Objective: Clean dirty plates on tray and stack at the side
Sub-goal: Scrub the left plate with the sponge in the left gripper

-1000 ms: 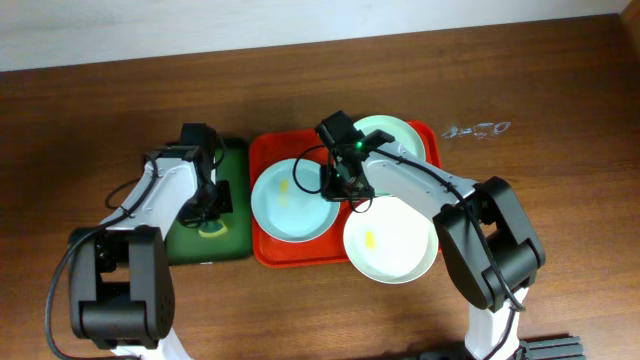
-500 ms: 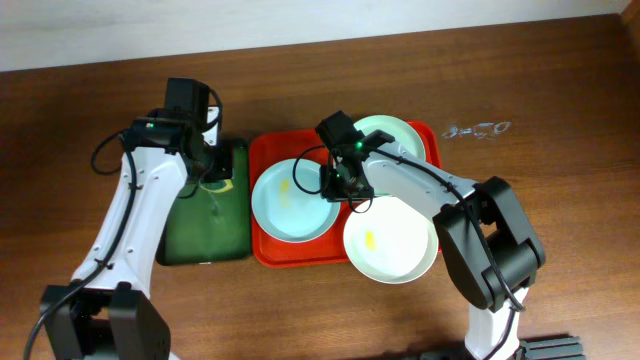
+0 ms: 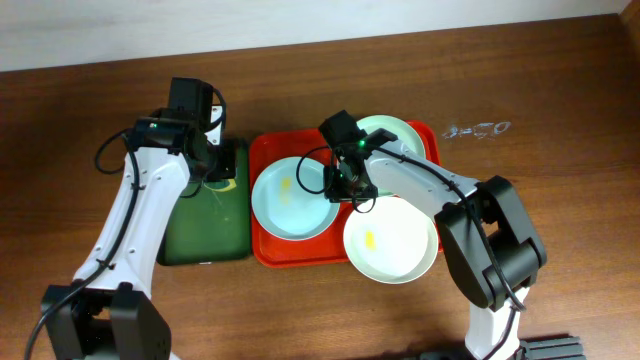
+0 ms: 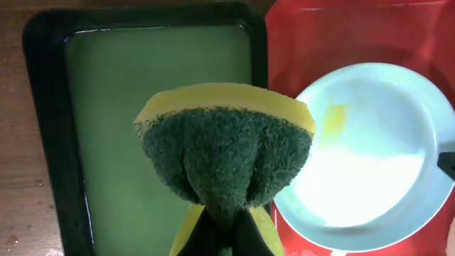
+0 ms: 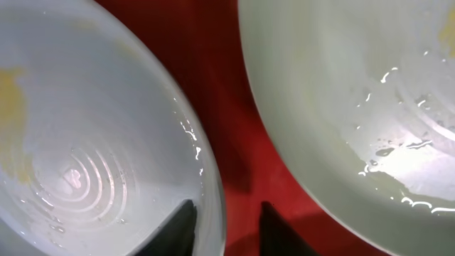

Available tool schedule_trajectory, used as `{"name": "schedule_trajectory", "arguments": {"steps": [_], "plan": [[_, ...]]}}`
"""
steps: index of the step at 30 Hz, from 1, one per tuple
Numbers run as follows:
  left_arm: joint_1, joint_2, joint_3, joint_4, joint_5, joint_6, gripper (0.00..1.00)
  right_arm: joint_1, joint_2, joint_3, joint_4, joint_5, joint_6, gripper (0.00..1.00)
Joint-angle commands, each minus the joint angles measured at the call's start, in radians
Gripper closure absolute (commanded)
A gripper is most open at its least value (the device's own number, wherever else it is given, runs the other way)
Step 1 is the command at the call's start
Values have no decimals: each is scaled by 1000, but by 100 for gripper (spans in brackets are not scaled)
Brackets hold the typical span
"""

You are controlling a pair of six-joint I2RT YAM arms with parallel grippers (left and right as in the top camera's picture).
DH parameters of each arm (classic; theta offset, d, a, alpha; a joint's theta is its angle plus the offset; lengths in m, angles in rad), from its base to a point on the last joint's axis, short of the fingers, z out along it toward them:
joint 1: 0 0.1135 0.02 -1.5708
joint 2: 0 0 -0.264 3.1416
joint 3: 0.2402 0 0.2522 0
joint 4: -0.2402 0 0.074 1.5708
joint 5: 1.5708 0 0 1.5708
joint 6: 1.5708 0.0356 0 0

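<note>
Left gripper (image 4: pixel 225 231): clamping sponge (image 4: pixel 226 153), now lifted, just left of tray (image 3: pixel 262 150). Right gripper (image 5: pixel 224 220): astride mint plate (image 3: pixel 290 200) rim, grip indeterminate. Scrubbing imminent.

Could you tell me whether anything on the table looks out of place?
The pale plate nearest the robot overhangs the red tray's front-right corner; the left plate and the rear plate lie inside it.

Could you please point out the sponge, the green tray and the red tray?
sponge (image 4: pixel 226 160), left wrist view, green scouring face.
green tray (image 3: pixel 215 225), overhead view, bare floor.
red tray (image 3: pixel 272 150), overhead view, far-left corner.
</note>
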Motion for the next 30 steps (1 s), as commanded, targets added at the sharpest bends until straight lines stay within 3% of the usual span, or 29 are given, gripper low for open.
{"name": "schedule_trajectory", "arguments": {"steps": [1, 4, 6, 17, 30], "plan": [[0, -11, 15, 2, 14, 16, 100, -3, 3, 2, -1, 2, -5, 79], [0, -11, 14, 2, 14, 16, 100, -3, 3, 2, -2, -13, -4, 78], [-4, -10, 14, 2, 15, 16, 100, -3, 3, 2, -2, -13, -4, 96], [-180, 85, 14, 41, 15, -5, 100, -3, 3, 2, -4, -13, -4, 96], [-197, 353, 14, 134, 96, -18, 100, -3, 3, 2, -4, -12, -5, 96]]}}
